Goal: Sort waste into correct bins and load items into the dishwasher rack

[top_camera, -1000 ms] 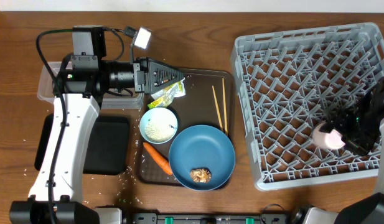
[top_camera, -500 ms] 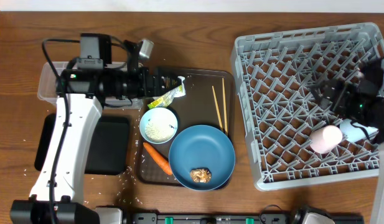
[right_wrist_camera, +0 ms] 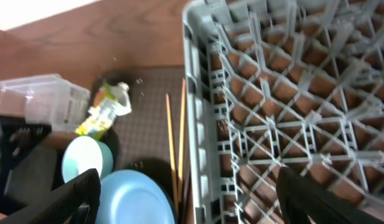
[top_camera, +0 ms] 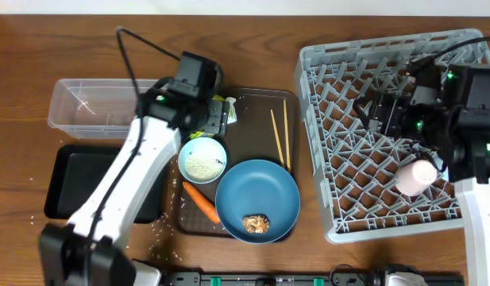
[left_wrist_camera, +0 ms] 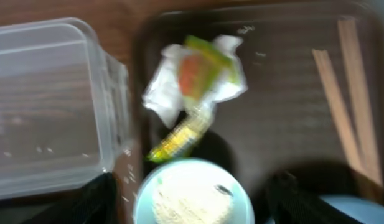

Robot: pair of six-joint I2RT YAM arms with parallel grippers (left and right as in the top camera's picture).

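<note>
Your left hand (left_wrist_camera: 192, 202) has swung right over the flat dark brown tray (left_wrist_camera: 285, 124). Spread wide and empty, it hangs just near of the crumpled white and yellow-green wrapper (left_wrist_camera: 195, 87), which lies far-right to near-left.

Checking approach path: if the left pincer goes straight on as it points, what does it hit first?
Most likely the crumpled wrapper on the brown tray; the light blue bowl sits close beside it. The view is blurred, so depth is unclear.
</note>
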